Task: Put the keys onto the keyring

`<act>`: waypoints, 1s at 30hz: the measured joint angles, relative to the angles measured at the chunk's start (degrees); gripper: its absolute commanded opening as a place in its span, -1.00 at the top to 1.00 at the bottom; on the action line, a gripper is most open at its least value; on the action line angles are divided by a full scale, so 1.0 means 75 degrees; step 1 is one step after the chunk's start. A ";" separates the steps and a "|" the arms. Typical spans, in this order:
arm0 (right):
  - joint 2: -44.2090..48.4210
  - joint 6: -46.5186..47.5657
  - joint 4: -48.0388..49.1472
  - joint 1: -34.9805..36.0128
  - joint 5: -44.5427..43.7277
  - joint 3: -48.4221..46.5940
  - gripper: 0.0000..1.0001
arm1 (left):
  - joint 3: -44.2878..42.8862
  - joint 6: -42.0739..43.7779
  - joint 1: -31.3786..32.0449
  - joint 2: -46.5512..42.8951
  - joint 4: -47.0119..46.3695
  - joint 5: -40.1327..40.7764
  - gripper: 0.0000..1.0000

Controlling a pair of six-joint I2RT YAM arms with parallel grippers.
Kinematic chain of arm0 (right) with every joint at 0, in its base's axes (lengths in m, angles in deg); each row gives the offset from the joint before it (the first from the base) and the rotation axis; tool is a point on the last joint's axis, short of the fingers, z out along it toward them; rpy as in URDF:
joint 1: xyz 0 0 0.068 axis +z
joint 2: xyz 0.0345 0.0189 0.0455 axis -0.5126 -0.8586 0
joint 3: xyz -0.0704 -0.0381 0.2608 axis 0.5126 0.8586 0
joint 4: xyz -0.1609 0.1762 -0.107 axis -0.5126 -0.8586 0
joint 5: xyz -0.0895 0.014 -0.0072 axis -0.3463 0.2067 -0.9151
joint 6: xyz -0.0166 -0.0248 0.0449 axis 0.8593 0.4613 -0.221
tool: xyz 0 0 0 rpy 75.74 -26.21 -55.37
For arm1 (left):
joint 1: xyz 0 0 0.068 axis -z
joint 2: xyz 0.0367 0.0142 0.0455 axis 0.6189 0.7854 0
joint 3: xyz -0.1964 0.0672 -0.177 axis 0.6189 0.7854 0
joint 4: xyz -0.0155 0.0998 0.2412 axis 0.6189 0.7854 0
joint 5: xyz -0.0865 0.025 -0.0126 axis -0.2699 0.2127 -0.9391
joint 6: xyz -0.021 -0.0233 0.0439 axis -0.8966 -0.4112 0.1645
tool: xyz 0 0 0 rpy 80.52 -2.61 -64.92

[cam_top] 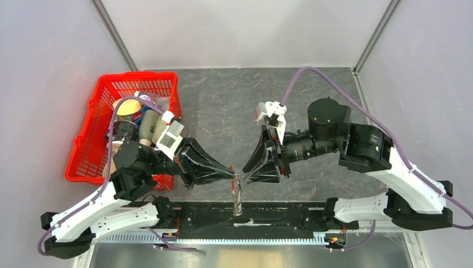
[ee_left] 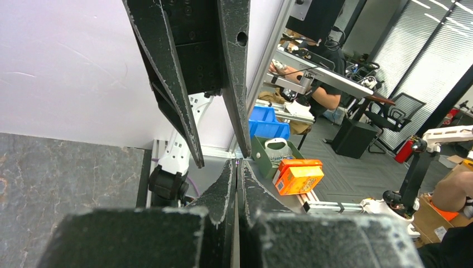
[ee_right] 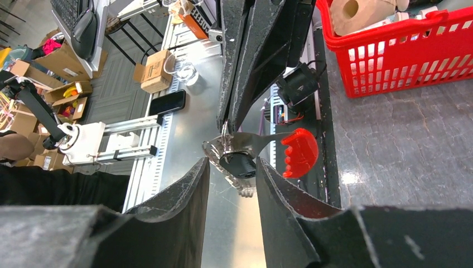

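Observation:
My left gripper [cam_top: 231, 169] is shut on the keyring [cam_top: 237, 194], which hangs below its tips over the table's near edge. In the right wrist view the keyring [ee_right: 245, 139] is a grey metal loop with a jagged ringed edge and a bright red piece with finger-like lobes. The left fingers [ee_right: 245, 67] pinch its top. The keys' small black fob [ee_right: 241, 165] hangs at the loop. My right gripper [ee_right: 231, 167] stands open just short of the fob, whose right side lies close to one finger [ee_right: 279, 195]. In the left wrist view the left gripper [ee_left: 237, 163] is pressed shut and the keyring is hidden.
A red basket [cam_top: 83, 151] with bottles and other items stands at the left on the grey table [cam_top: 223, 100]. The black base rail [cam_top: 251, 215] runs along the near edge under both grippers. Purple cables trail from both arms.

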 measured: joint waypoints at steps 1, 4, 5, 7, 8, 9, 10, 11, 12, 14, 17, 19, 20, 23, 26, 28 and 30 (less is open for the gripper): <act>-0.0017 -0.0003 0.0026 0.0000 0.0000 0.0000 0.15 | 0.0000 -0.0003 0.0000 -0.0003 -0.0026 0.0000 0.95; -0.0058 -0.0006 0.0070 0.0000 0.0006 0.0009 0.20 | 0.0009 -0.0003 0.0000 -0.0015 -0.0087 0.0006 0.96; -0.0070 -0.0009 0.0082 -0.0003 0.0006 0.0009 0.21 | 0.0020 -0.0003 0.0000 -0.0023 -0.0117 0.0012 0.96; -0.0111 -0.0029 0.0122 0.0000 0.0015 0.0009 0.23 | 0.0035 -0.0003 0.0000 -0.0020 -0.0149 0.0035 0.96; -0.0134 -0.0035 0.0152 0.0000 0.0017 0.0012 0.27 | 0.0041 -0.0003 0.0000 -0.0020 -0.0154 0.0055 0.96; -0.0146 -0.0035 0.0166 0.0000 0.0020 0.0012 0.30 | 0.0050 -0.0003 0.0000 -0.0023 -0.0163 0.0064 0.96; -0.0166 -0.0041 0.0189 0.0000 0.0029 0.0012 0.34 | 0.0055 -0.0003 0.0000 -0.0023 -0.0175 0.0073 0.96; -0.0172 -0.0047 0.0210 -0.0003 0.0035 0.0015 0.39 | 0.0064 -0.0003 0.0000 -0.0020 -0.0184 0.0079 0.96; -0.0178 -0.0052 0.0221 0.0000 0.0038 0.0023 0.42 | 0.0067 -0.0003 0.0000 -0.0020 -0.0187 0.0087 0.95; -0.0181 -0.0064 0.0221 0.0000 0.0061 0.0029 0.44 | 0.0079 -0.0003 0.0000 -0.0020 -0.0192 0.0131 0.96; -0.0181 -0.0067 0.0248 -0.0003 0.0099 0.0029 0.46 | 0.0090 -0.0003 0.0000 -0.0023 -0.0201 0.0230 0.95; -0.0178 -0.0067 0.0274 0.0000 0.0140 0.0047 0.49 | 0.0114 -0.0003 0.0000 -0.0023 -0.0216 0.0283 0.96; -0.0178 -0.0067 0.0280 0.0000 0.0160 0.0067 0.51 | 0.0125 -0.0003 0.0000 -0.0032 -0.0221 0.0312 0.96; -0.0178 -0.0067 0.0280 0.0000 0.0219 0.0149 0.62 | 0.0137 -0.0003 0.0000 -0.0061 -0.0227 0.0446 0.95; -0.0178 -0.0064 0.0280 0.0000 0.0248 0.0233 0.76 | 0.0163 -0.0003 0.0000 -0.0108 -0.0248 0.0519 0.96; -0.0178 -0.0067 0.0274 0.0000 0.0271 0.0251 0.90 | 0.0184 0.0000 0.0000 -0.0131 -0.0268 0.0606 0.95; -0.0172 -0.0064 0.0280 0.0000 0.0268 0.0251 1.00 | 0.0207 -0.0003 0.0000 -0.0137 -0.0315 0.0656 0.96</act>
